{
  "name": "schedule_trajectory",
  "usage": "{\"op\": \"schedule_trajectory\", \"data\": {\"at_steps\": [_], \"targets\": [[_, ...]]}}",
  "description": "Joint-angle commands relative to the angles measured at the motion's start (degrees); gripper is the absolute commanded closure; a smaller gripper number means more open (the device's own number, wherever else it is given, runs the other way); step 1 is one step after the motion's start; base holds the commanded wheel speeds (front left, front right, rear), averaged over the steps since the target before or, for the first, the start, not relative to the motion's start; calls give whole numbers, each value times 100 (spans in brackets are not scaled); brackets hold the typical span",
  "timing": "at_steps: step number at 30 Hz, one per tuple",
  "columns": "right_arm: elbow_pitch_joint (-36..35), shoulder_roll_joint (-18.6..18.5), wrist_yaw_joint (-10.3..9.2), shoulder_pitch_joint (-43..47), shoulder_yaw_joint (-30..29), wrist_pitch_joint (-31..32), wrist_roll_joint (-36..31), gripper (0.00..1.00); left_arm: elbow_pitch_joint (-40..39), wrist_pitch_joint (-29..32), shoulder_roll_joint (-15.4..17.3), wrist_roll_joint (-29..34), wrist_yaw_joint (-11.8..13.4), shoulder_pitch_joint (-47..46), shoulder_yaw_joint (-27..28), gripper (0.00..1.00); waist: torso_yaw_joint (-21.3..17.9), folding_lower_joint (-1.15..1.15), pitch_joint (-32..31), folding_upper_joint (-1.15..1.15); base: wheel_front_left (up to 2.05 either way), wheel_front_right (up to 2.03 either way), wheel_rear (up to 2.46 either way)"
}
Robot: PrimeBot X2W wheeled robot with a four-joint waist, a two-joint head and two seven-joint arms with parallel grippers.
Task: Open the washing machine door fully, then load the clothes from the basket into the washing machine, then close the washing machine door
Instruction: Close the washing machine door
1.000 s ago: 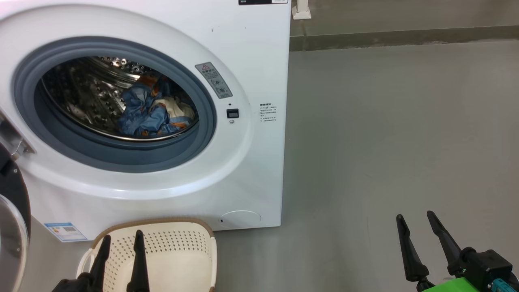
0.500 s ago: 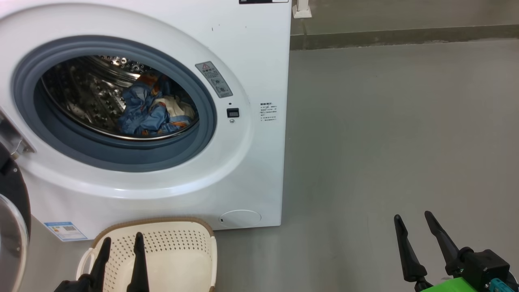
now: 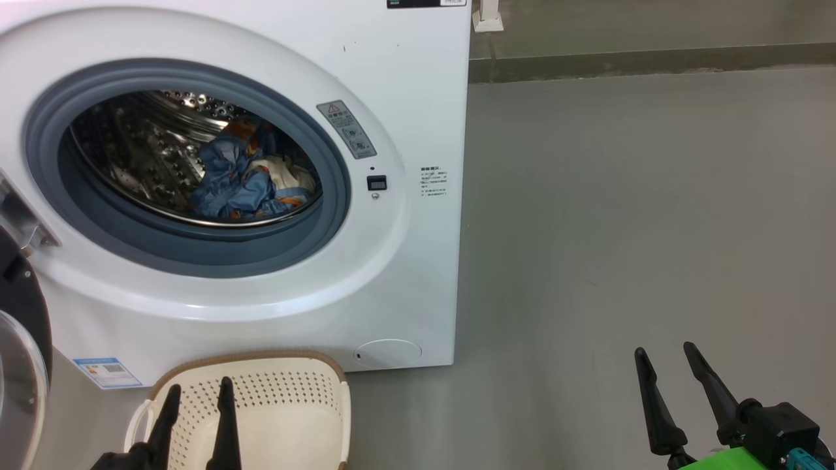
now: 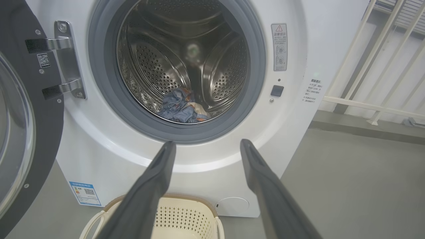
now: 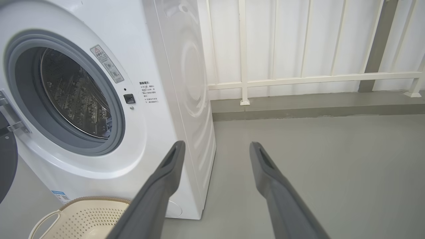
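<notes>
Grey floor (image 3: 620, 215), white railing (image 5: 298, 79) behind.

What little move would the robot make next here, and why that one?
Probably move the left fingers leftward to the washing machine door and begin pushing it shut. The clothes already lie in the drum, what shows of the basket is empty, the door stands wide open, and the left and the right fingers are spread, holding nothing.

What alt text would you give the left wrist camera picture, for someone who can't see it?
A white washing machine stands open, a small heap of blue and cream clothes lying in its steel drum. Its black-rimmed glass door is swung out at the left, and the open left tool points at the machine above a cream basket.
</notes>
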Motion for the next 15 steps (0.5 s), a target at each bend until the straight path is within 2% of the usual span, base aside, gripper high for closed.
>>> {"op": "schedule_trajectory", "data": {"at_steps": [1,15], "targets": [[-124,-47,51,-238,137,-64,-17,0,-98,-37,20,110,-25,-187,204,0,2,0,1,0,0,0,0],[-15,-47,51,-293,172,-129,33,0,-72,-37,18,121,-75,-195,161,0,-26,0,-19,0,0,0,0]]}}
